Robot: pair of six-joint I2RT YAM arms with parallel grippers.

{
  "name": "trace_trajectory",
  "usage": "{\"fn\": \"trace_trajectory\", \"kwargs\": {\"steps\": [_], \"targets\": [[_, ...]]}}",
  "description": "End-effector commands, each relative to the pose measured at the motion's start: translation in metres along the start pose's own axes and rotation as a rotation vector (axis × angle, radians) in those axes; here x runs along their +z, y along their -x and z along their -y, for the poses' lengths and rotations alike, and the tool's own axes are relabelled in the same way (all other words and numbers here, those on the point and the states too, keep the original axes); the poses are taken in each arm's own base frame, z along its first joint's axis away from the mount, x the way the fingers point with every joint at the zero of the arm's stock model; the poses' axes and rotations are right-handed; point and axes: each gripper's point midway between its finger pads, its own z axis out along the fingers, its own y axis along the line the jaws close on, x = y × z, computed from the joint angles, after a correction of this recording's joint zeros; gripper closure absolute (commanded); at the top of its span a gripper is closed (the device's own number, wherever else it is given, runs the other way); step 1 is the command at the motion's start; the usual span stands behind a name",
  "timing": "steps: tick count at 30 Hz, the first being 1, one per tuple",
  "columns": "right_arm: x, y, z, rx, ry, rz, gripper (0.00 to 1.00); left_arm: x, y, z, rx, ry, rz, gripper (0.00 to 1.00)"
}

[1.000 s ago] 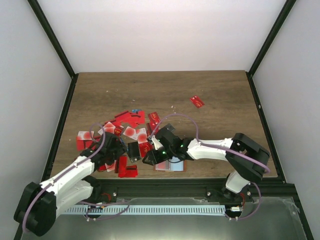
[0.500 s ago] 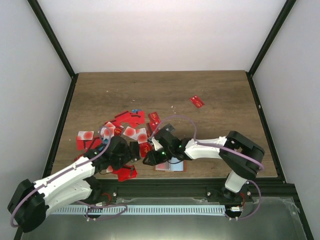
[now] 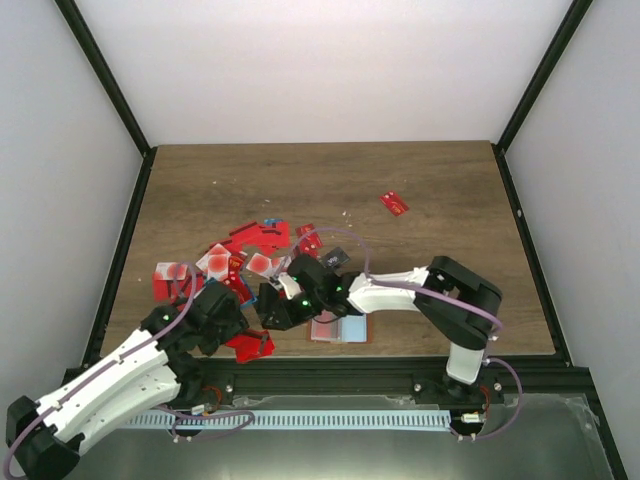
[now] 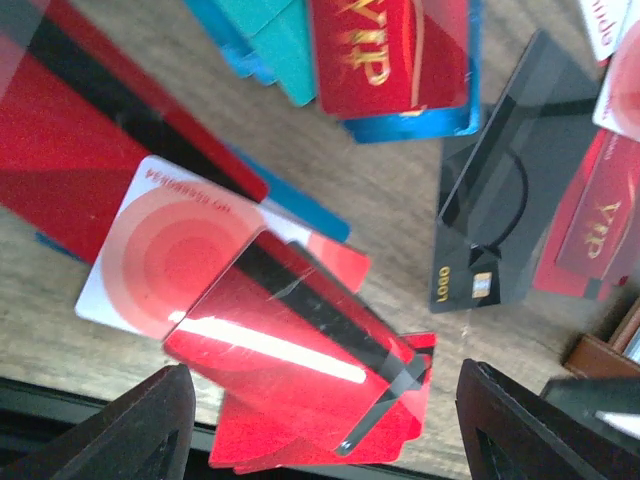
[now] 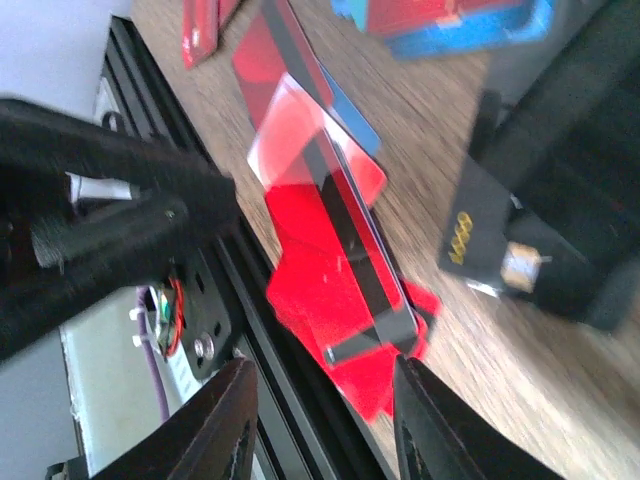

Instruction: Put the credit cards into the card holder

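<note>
The credit cards [image 3: 250, 260] lie in a loose pile at the table's near left, mostly red. A lone red card [image 3: 394, 203] lies apart at the right. The card holder [image 3: 340, 329] lies open near the front edge, showing pink and light blue panels. Its brown corner shows in the left wrist view [image 4: 608, 348]. My left gripper [image 4: 325, 400] is open and empty over a stack of red cards [image 4: 300, 360]. My right gripper [image 5: 325, 375] is open and empty above the same red cards [image 5: 340, 290]. A black card [image 4: 510, 220] lies beside them.
The black front rail [image 3: 330, 368] runs right under the red cards [image 3: 252, 344]. My two grippers [image 3: 232, 318] [image 3: 272, 308] are close together there. A white card with a red blotch [image 4: 165, 255] and blue cards [image 4: 270, 40] lie nearby.
My right gripper has moved left, off the card holder and over the red cards by the front edge. My left gripper went right, then drew back toward the near left.
</note>
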Motion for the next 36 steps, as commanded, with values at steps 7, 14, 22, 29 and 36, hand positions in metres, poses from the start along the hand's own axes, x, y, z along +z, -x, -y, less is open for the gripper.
{"fn": "trace_trajectory", "kwargs": {"steps": [7, 14, 22, 29, 36], "targets": [[0.04, 0.034, -0.015, -0.098, 0.06, -0.039, 0.62, 0.023, -0.032, -0.034, -0.106, 0.005, -0.103, 0.27], [0.058, 0.024, 0.005, -0.058, 0.029, -0.097, 0.63, 0.039, -0.036, -0.032, -0.137, -0.031, -0.11, 0.29], [0.06, 0.004, -0.008, 0.0, 0.162, -0.174, 0.66, 0.048, -0.033, -0.03, -0.145, -0.056, -0.082, 0.36], [0.056, 0.002, -0.028, 0.021, 0.276, -0.216, 0.67, 0.055, -0.033, -0.025, -0.151, -0.112, -0.075, 0.43], [0.049, 0.013, 0.002, 0.02, 0.036, -0.128, 0.67, 0.057, -0.036, -0.009, -0.106, -0.201, -0.091, 0.46]]}}
